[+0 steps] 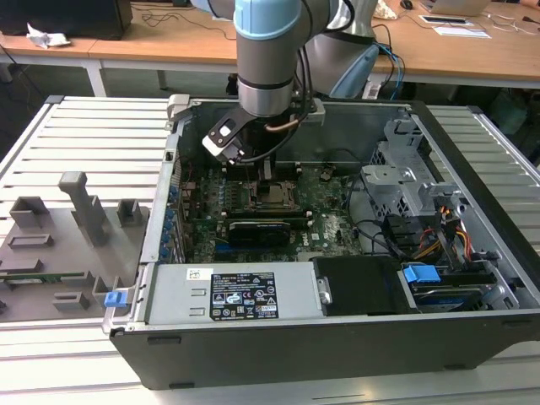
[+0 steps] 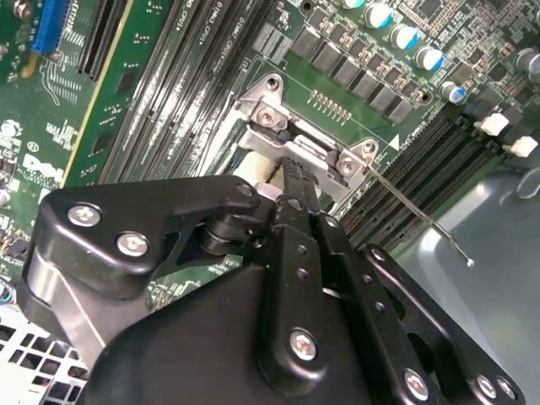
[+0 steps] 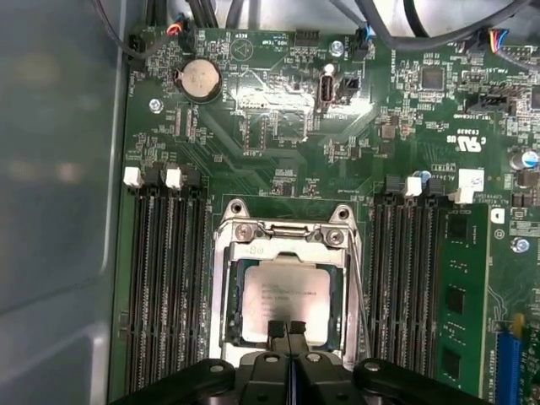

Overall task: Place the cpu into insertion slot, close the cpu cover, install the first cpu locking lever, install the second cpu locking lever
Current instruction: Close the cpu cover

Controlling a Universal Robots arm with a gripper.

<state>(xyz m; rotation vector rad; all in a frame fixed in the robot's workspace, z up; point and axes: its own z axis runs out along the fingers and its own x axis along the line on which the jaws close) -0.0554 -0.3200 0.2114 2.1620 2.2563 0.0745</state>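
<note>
I have the black two-fingered end effector [image 3: 285, 331] down inside the open dark-grey computer case [image 1: 337, 346], which sits on the pale slatted metal table [image 1: 84, 126]. Its fingers are clenched together with nothing between them. Just ahead of the tips lies the small flat square cpu with the silver-grey metal top [image 3: 285, 291], seated in the square insertion slot with the silvery metal surround [image 3: 226, 253]. The thin silvery cpu cover frame [image 3: 287, 245] looks to be lying down around the chip. The tips are at its nearest edge, though I cannot tell whether they touch it. I judge the step in hand to be closing the cover. To do it well I would use the closed fingers as one blunt pusher and bear on the metal frame rather than on the chip's top. I would press straight down and gently, so the frame settles flat on all sides. I would also keep clear of the thin silvery wire locking lever [image 2: 418, 213], which angles away from a far corner of the slot. By my count there is one cpu, one insertion slot, one cover and one lever I can make out plainly. There are two banks of long black memory slots [image 3: 169, 278], one to each side of the end effector. One round silver coin battery [image 3: 198, 80] sits well beyond the tips on the green circuit board [image 3: 278, 126].
</note>
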